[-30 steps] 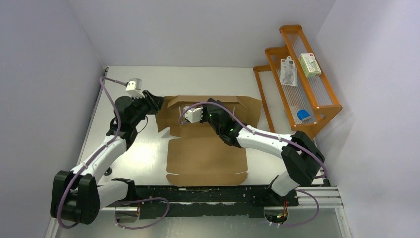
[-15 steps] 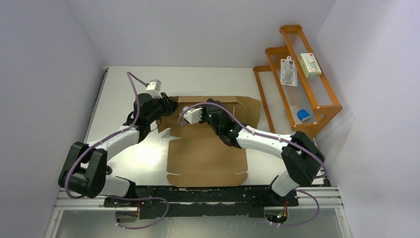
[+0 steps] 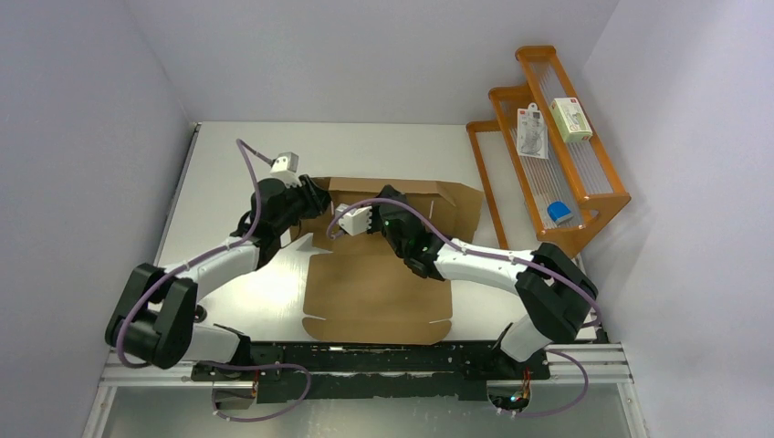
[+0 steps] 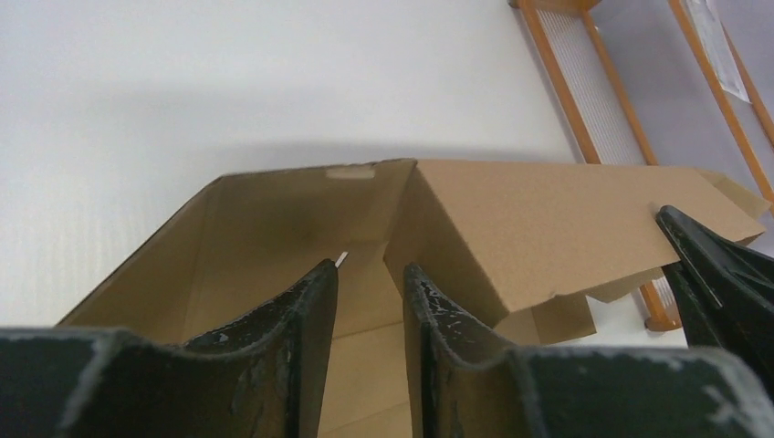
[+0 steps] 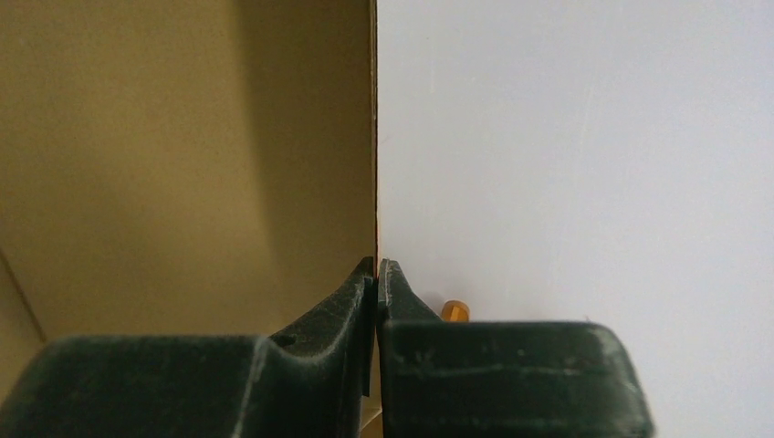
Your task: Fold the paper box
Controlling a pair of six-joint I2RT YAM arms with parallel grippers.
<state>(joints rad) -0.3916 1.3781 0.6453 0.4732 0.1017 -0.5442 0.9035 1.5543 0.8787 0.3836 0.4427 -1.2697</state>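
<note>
Left gripper: your left gripper (image 4: 370,274) stands only narrowly parted, and nothing sits between its fingers. Through the slit you look into an inner corner of the box.
Left gripper position: it hangs at the box's rear left corner, just beside a raised side flap.
Right gripper: your right gripper (image 5: 376,265) is pinched tight on the thin edge of an upright cardboard panel, and that edge runs straight up from the fingertips.
Paper box: the paper box (image 3: 379,283) lies mid-desk between your two arms. Its wide base panel is flat, and the rear wall stands up and leans.
Cardboard: plain brown corrugated sheet, matte and finely speckled, die-cut with small notches along the near edge.
Fingers: black, tapering and curved inward – the left pair (image 4: 306,319) is scuffed grey along its inner faces.
Desk: the desk (image 3: 237,164) is smooth and white with a faint sheen.
Rack: an orange rack (image 3: 598,196) with a thin-wire front stands at the right, close beside the box.
</note>
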